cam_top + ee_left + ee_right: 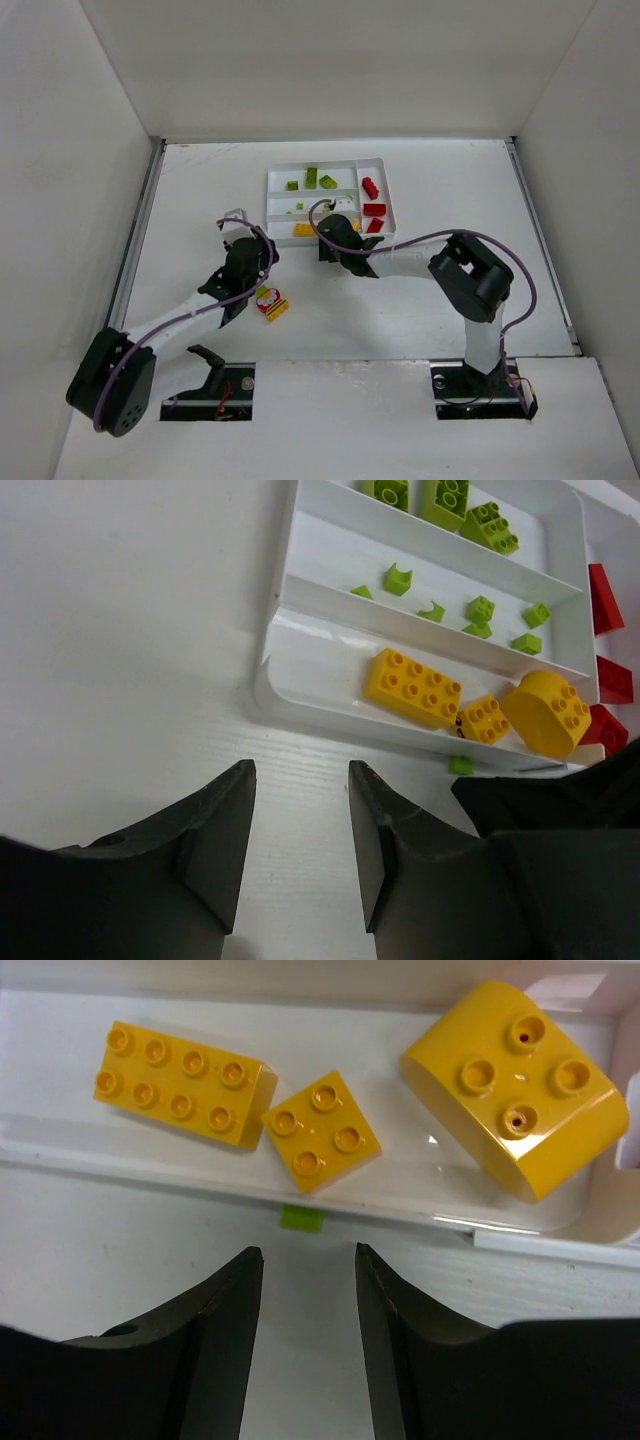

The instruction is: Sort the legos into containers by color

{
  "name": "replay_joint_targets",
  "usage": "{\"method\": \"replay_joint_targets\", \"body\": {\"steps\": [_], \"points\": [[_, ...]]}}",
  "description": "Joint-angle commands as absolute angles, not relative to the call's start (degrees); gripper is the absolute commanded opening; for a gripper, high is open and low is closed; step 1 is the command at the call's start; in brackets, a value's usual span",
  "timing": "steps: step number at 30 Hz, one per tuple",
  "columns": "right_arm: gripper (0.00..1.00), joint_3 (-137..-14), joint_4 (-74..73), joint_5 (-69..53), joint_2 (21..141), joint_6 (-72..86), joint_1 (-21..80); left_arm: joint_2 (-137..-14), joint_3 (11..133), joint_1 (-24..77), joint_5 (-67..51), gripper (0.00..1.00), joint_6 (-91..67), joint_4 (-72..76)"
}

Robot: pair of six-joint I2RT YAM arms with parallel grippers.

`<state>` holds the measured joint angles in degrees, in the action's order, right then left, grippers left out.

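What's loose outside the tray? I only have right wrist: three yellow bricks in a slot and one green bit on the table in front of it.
Observer: One more thing: a red-and-yellow clump lies on the table beside the left arm, apart from the tray.
Operator: Where are the loose reds?
Observer: Red bricks lie in the crosswise slot at the tray's right end.
Operator: Is the left gripper carrying anything?
Observer: No. The left gripper is open with nothing between its fingers.
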<state>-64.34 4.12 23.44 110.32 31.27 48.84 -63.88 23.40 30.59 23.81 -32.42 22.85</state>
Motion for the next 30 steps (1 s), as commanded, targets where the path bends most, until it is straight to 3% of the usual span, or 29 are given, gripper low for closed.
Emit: {"method": "replay_joint_targets", "body": {"steps": [1,13,30], "points": [[0.47,-68.6,1.9,26.5,112.3,31.7,49.8,-58.2,20.8,30.8,23.6,0.4,-34.1,23.3],[0.39,-75.5,-3.6,35.6,117.2,33.0,52.7,-53.2,17.9,32.3,22.2,0.4,-34.2,23.9],[0.25,-82.3,-10.6,36.2,120.1,35.2,52.3,-54.0,16.6,32.9,21.1,0.4,-34.4,26.4]]}}
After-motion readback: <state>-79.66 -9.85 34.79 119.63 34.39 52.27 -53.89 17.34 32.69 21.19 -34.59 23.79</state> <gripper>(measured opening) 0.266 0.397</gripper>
